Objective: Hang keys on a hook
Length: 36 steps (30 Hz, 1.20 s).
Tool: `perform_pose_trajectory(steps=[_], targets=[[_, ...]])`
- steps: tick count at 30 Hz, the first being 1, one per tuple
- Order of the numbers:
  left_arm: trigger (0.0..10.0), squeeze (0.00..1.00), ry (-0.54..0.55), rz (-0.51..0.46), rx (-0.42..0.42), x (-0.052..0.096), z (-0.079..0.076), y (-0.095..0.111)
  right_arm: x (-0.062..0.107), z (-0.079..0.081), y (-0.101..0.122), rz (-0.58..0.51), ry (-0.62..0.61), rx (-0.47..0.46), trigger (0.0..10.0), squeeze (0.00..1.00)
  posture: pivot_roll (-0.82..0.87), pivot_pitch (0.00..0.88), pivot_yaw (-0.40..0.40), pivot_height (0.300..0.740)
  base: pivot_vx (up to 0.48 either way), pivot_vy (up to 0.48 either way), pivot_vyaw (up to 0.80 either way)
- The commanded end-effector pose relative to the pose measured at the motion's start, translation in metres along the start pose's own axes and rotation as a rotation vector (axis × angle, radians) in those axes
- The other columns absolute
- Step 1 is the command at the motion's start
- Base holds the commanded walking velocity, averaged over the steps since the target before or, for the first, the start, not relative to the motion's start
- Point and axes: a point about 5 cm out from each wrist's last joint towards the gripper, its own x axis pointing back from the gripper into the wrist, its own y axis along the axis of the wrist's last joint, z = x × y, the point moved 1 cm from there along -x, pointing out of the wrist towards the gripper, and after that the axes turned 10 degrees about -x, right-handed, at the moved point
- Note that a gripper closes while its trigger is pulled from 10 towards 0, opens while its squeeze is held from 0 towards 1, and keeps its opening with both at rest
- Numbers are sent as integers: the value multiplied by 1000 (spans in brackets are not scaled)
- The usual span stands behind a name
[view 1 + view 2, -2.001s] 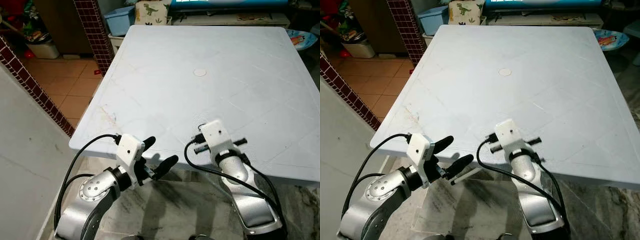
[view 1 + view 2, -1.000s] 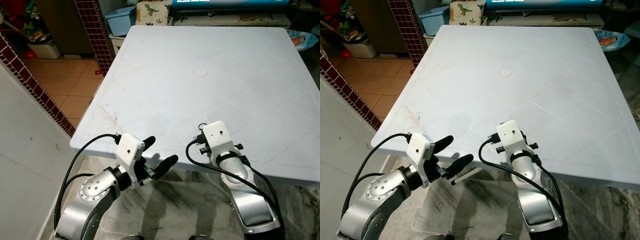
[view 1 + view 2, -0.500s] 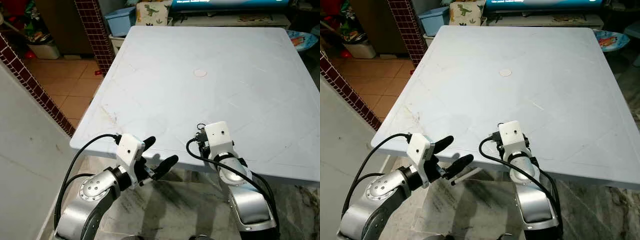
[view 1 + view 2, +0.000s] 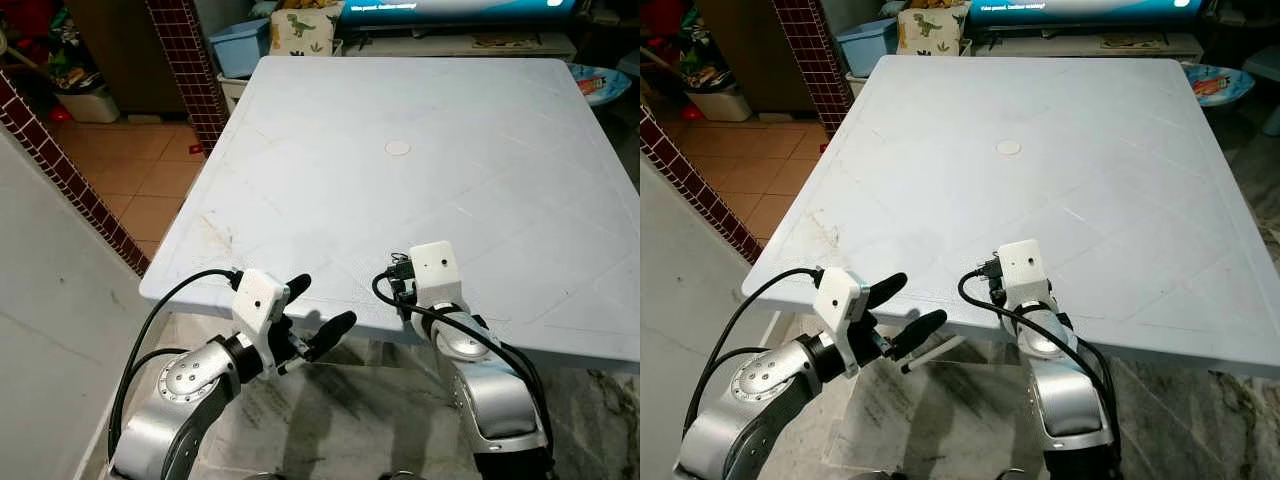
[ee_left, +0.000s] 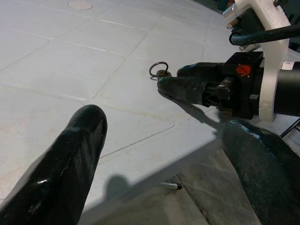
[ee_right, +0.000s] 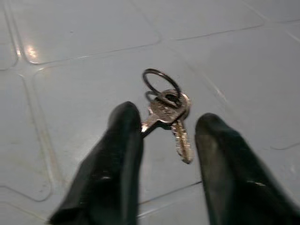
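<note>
Right gripper (image 6: pixel 161 140), seen along its own fingers, is spread with nothing held; the keys (image 6: pixel 168 112) lie flat on the white table (image 6: pixel 70 37) between and just beyond the fingertips, one finger (image 6: pixel 123 136) apparently touching a key blade, the ring at the far end. In the left wrist view, the same gripper (image 5: pixel 165 84) rests low on the table with the ring of the keys (image 5: pixel 159 70) just past its tip; the left gripper's fingers (image 5: pixel 61 159) are wide apart and empty. From the head views, the left gripper (image 4: pixel 305 312) hangs just off the near table edge (image 4: pixel 250 300), and the right wrist (image 4: pixel 435 275) sits over that edge. Judged light, rigid, thin and slippery, the keys are best pinched across the stacked heads.
</note>
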Motion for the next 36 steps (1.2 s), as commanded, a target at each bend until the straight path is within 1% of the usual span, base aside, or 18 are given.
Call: perform_pose_trajectory(steps=[1, 15, 27, 31, 36], targets=[[10000, 0, -5, 14, -9, 2, -1, -1, 0, -1, -25, 125, -5, -15, 0, 0, 54, 141, 84, 740, 0, 0, 0], [10000, 0, -4, 17, -9, 2, -1, -1, -1, -2, -28, 148, -6, -44, 0, 0, 52, 134, 84, 740, 0, 0, 0], [10000, 0, -3, 19, -12, 2, -1, -2, -1, -4, -29, 149, -16, -47, 0, 0, 52, 131, 86, 740, 0, 0, 0], [10000, 0, -1, 18, -13, 2, -1, -1, -3, -4, -28, 144, -18, -44, 0, 0, 52, 131, 86, 740, 0, 0, 0], [10000, 0, 6, 17, -18, 1, 1, -1, -5, -4, -20, 110, -30, -28, 0, 0, 56, 123, 86, 740, 0, 0, 0]])
